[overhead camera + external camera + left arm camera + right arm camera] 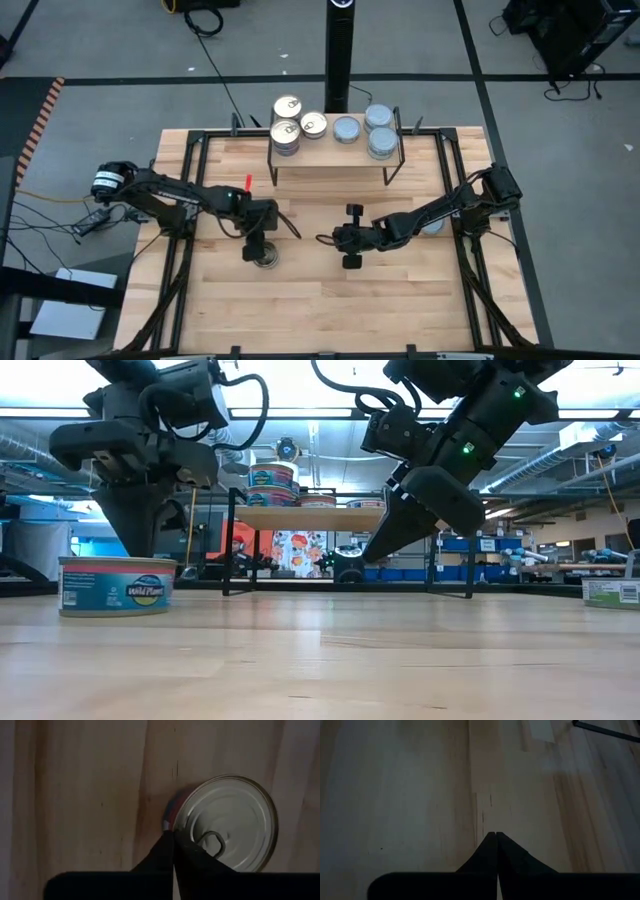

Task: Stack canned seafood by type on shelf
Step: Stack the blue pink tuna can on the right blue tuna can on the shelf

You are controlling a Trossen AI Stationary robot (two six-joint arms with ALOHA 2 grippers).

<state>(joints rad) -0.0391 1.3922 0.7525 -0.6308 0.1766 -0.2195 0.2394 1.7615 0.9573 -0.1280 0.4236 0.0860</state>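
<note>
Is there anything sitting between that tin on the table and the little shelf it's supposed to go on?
Nothing visible does. The tin sits on the table under the left gripper, whose fingers are shut above it, not around it. Only bare wood lies between it and the shelf. The right gripper hangs off to the side, clear of that path.

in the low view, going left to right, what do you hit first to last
tin on the table → left gripper above it, shut and empty → shelf with stacked tins far back → right gripper, shut, hanging over bare wood → partly hidden tin at the right edge
</note>
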